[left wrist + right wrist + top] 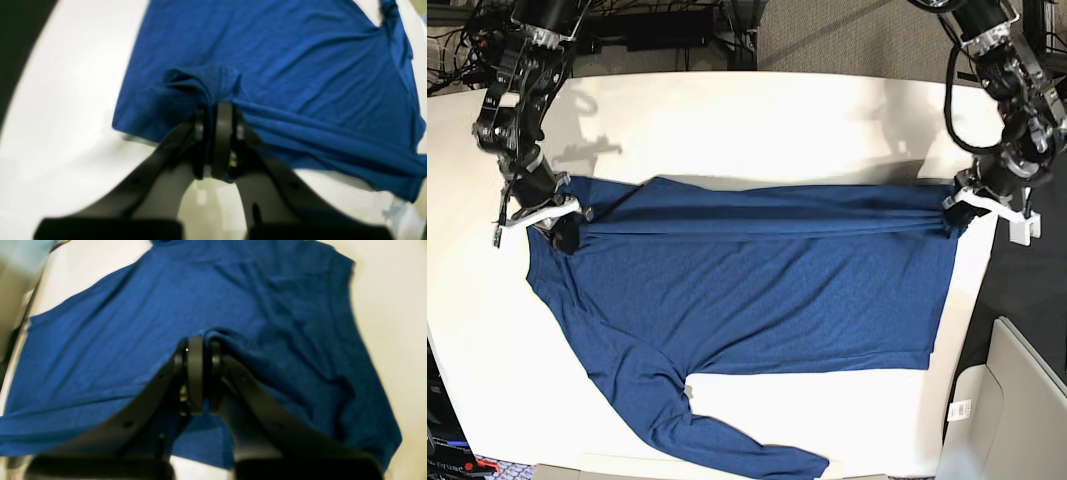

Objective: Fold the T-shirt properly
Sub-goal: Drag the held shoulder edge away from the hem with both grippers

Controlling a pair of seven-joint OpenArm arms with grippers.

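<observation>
The dark blue T-shirt (pixel 757 290) lies spread on the white table (pixel 727 120), with one long sleeve (pixel 727 435) trailing toward the front edge. Its far edge is folded over into a band between the two grippers. My right gripper (pixel 565 235) at the shirt's left end is shut on a bunch of fabric, seen close in the right wrist view (pixel 200 345). My left gripper (pixel 954 222) at the shirt's right end is shut on the fabric edge, seen close in the left wrist view (pixel 215 110). The cloth (pixel 300 66) is pulled into taut folds there.
The table's right edge (pixel 987 300) runs close to my left gripper, with dark floor beyond. A pale bin (pixel 1007 400) stands at the lower right. Cables and equipment (pixel 657 25) lie behind the table's far edge.
</observation>
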